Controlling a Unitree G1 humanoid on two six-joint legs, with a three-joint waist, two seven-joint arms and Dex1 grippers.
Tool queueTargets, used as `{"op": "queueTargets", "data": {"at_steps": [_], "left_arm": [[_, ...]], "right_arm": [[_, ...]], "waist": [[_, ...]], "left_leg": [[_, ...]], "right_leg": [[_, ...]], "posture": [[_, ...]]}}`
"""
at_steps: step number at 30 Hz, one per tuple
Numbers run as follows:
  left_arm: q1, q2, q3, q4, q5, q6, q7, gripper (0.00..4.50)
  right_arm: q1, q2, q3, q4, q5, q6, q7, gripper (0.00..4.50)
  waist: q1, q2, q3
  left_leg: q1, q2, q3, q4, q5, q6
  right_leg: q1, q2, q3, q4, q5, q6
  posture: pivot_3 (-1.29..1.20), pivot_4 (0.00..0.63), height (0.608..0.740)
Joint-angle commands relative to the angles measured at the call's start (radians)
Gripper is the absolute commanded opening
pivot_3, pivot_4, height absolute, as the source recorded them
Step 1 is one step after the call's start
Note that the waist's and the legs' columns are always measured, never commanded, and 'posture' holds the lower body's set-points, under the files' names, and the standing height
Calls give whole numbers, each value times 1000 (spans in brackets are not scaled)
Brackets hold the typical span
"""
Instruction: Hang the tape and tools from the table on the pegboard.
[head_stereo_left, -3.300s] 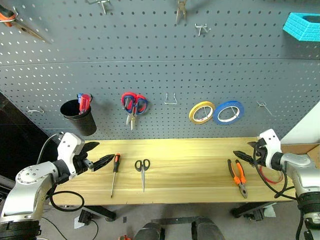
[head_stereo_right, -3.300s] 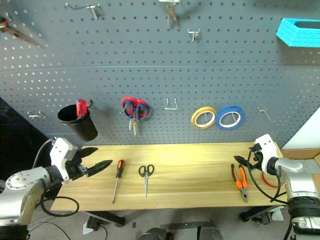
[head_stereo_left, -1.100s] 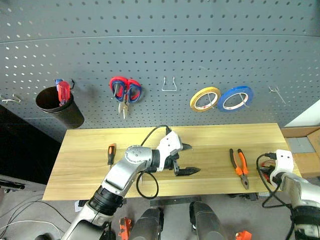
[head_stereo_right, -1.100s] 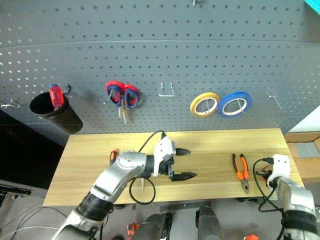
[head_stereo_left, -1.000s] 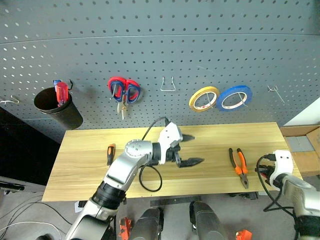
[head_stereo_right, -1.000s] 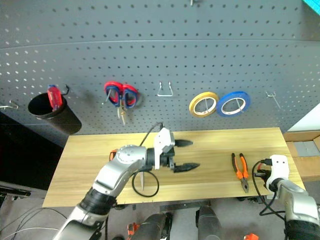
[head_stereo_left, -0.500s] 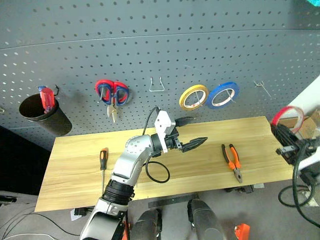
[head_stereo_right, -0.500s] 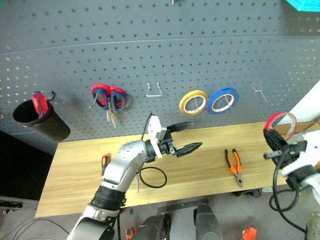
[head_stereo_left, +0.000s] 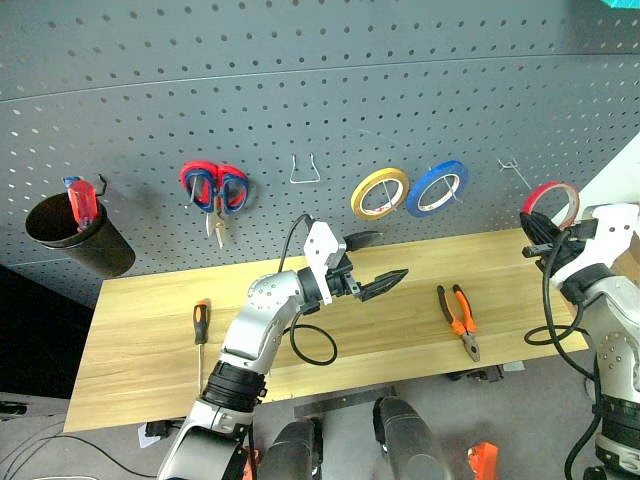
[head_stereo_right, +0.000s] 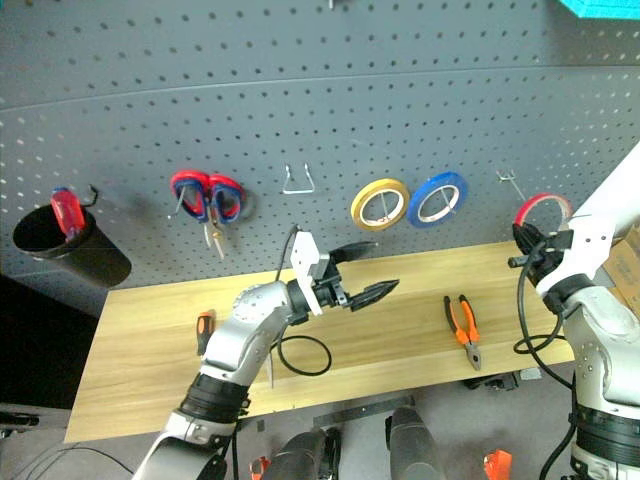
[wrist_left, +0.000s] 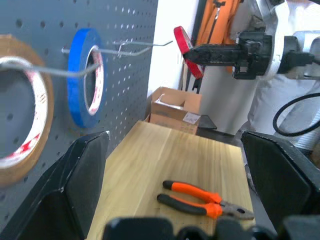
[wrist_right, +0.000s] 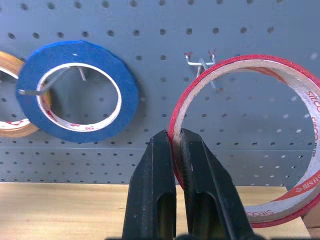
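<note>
Pinching the red tape (wrist_right: 240, 135) by its rim near the bare hook (wrist_right: 200, 64), the right gripper (wrist_right: 176, 150) could miss it, while the left gripper (head_stereo_left: 375, 262) gapes empty.

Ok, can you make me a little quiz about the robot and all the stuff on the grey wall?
1. True or false: the right gripper is shut on the red tape.
2. Which roll hangs next to the yellow roll? A) blue roll B) green roll C) white roll
3. Fill in: the pliers lie on the ____.

Key:
1. True; the fingers pinch its rim, near an empty hook.
2. A.
3. Table.
</note>
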Motion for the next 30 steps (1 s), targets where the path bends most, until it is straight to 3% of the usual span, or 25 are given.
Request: {"op": "queueTargets", "data": {"at_steps": [1, 11, 14, 19, 23, 26, 30], "left_arm": [[-2, 2, 4, -53, 0, -17, 10, 4500], [17, 16, 8, -77, 20, -26, 47, 4500], [19, 21, 10, -85, 22, -25, 58, 4500], [27, 27, 7, -101, 20, -21, 68, 4500], [34, 34, -4, -100, 31, -23, 70, 4500], [42, 55, -23, -88, 53, -23, 52, 4500], [53, 79, -44, -76, 73, -35, 31, 4500]], "right_arm": [[-37, -17, 10, 23, -17, -54, 23, 30], [-184, -12, 100, 272, -86, -132, 74, 30], [-240, -1, 116, 364, -98, -175, 92, 629], [-295, 5, 132, 451, -131, -229, 81, 2245], [-227, -5, 131, 349, -119, -181, 89, 3542], [-60, -57, 151, 96, -95, -19, 109, 4447], [90, -122, 170, -127, -49, 190, 119, 4447]], "waist": [[0, 0, 0], [-1, 4, -3], [1, 6, -4], [2, 6, -4], [2, 7, -4], [9, 8, -5], [3, 8, -5]], "left_leg": [[-3, 0, 0, 1, 0, 0], [-4, 1, 3, 2, 0, 0], [-4, 1, 3, 2, 0, 0], [-4, 1, 5, 3, 0, 0], [-5, 1, 6, 3, 0, 0], [-5, 1, 6, 3, 0, 0], [-7, 1, 10, 3, 0, 0]], "right_leg": [[-3, 1, 0, 0, 1, 0], [-4, 2, 2, 0, 3, 0], [-4, 2, 3, 1, 3, 0], [-5, 2, 5, 0, 4, 1], [-6, 3, 12, 1, 4, 1], [-7, 3, 12, 0, 5, 1], [-10, 4, 16, 1, 6, 3]], "posture": [[-318, 239, 740], [-273, 204, 740], [-262, 196, 740], [-258, 194, 740], [-266, 201, 740], [-278, 213, 740], [-284, 217, 740]]}}
